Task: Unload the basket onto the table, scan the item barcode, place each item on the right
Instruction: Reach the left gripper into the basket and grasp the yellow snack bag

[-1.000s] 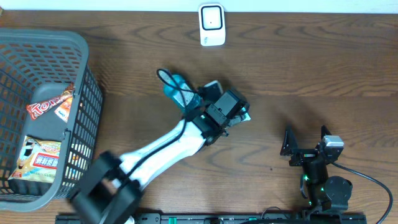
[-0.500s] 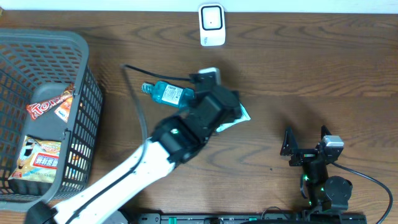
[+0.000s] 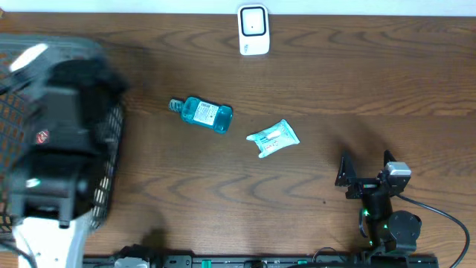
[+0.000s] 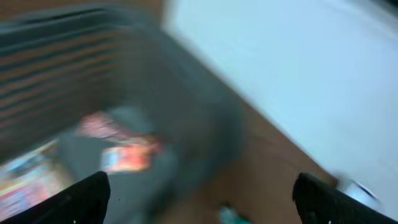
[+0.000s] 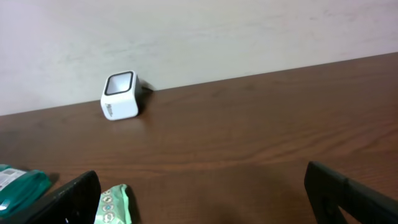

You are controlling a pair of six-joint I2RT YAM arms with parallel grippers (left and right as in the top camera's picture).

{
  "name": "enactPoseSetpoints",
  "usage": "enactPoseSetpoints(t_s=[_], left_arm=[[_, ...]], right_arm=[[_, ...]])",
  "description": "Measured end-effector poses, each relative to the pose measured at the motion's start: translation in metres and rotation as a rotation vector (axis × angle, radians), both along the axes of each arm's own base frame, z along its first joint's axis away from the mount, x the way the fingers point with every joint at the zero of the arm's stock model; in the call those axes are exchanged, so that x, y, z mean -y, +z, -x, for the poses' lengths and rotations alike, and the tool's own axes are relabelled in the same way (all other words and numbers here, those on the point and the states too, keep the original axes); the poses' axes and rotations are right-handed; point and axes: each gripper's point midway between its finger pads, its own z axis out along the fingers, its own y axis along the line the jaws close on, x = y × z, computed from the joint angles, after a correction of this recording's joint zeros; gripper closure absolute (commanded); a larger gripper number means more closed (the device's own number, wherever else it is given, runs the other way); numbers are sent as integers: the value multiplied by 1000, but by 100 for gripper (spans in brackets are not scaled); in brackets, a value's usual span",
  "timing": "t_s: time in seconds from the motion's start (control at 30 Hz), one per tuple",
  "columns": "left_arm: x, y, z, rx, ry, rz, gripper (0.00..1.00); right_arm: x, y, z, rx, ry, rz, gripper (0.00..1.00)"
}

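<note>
The left gripper [image 4: 199, 190] hangs over the grey basket [image 3: 113, 141], fingers spread wide, nothing between them. The snack packets [image 4: 121, 149] lie below and ahead, too blurred to read their long axes. Likely the next item is one of these, nearer the left arm. The right gripper [image 3: 366, 170] sits spread and empty near the front edge. The blue bottle [image 3: 202, 114] and wipes pack [image 3: 273, 138] lie apart on open table, with the scanner [image 3: 253, 30] at the far edge
</note>
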Motion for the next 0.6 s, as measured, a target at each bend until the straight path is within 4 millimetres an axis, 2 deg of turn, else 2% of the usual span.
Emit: enactPoseSetpoints(t_s=[0.13, 0.3, 0.4, 0.6], left_arm=[[-57, -37, 37, -140, 260, 91, 7], [-106, -85, 60, -294, 481, 224, 7], [-125, -118, 70, -400, 568, 319, 7], [-150, -177, 81, -574, 673, 459, 6]], right_arm=[[0, 0, 0, 0, 0, 0, 1], [0, 0, 0, 0, 0, 0, 1], [0, 0, 0, 0, 0, 0, 1], [0, 0, 0, 0, 0, 0, 1]])
